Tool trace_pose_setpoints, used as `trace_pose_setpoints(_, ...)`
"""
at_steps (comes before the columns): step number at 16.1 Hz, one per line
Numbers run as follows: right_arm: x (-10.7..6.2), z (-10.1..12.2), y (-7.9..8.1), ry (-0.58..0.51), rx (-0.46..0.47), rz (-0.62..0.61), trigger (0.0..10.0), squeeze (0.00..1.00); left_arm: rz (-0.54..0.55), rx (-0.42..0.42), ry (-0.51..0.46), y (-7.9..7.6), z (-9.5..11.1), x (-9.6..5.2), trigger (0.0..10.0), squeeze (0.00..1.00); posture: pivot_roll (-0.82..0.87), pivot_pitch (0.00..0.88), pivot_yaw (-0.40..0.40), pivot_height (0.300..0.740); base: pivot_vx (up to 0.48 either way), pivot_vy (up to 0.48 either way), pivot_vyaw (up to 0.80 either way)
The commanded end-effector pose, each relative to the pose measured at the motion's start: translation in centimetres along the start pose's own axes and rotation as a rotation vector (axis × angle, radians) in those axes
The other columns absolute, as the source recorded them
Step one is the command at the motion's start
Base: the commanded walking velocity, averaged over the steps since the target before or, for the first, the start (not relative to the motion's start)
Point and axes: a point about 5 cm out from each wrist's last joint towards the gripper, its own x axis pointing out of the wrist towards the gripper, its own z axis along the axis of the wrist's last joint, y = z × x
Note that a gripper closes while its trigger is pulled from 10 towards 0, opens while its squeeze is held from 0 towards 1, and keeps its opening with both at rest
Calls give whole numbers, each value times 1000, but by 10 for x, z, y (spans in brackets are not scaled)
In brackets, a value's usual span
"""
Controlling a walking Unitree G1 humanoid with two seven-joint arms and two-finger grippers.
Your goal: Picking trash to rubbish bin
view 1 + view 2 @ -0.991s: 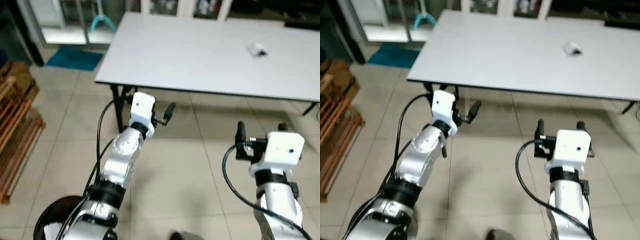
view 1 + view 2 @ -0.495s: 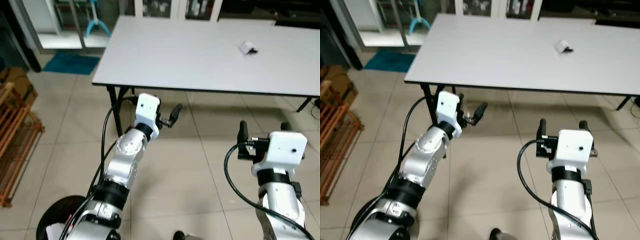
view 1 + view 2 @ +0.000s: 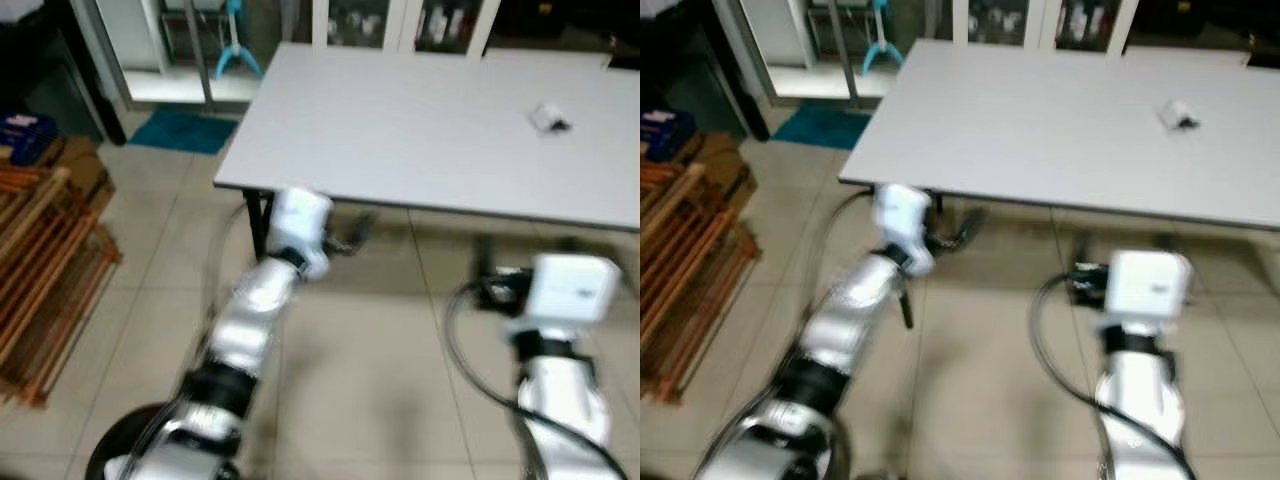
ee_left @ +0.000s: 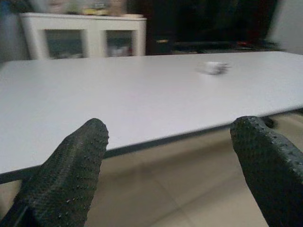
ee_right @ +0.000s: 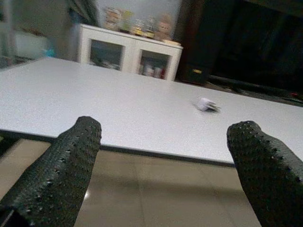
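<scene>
Left gripper (image 3: 352,236) sits mid-frame in the left eye view, just under the near edge of the white table (image 3: 420,130), blurred; right gripper (image 3: 500,285) lower right, also short of the edge. The trash (image 3: 548,118), a small crumpled white scrap, lies in the upper right on the tabletop, well apart from both. A wooden rack (image 3: 45,270) stands at the left edge.

Right eye view: same layout, trash upper right, motion blur throughout.

Left wrist view: fingers (image 4: 71,165) spread wide, nothing between them, trash small at upper centre.

Right wrist view: fingers (image 5: 61,170) wide, empty, trash at centre right, probably paper.

Step looks like the approach to the table. Next calls for closing in and reaching the right gripper over the edge to the scrap.
</scene>
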Motion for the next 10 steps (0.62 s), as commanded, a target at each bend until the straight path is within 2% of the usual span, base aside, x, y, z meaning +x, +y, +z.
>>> trace_pose_setpoints(1,0,-3,-7,10,-28,-23,10000,0,-51,-8,-20,-15,5,7,10000,0,54,79,-28,740,480,0,0)
trace_pose_setpoints(8,5,-3,-3,-1,-35,-5,10000,0,-61,-13,-3,-18,2,7,10000,0,62,77,-28,740,480,0,0)
trace_pose_setpoints(10,5,-6,-2,10,-31,-2,10000,0,-47,-15,18,-17,-1,7,10000,0,62,77,-27,740,356,0,0)
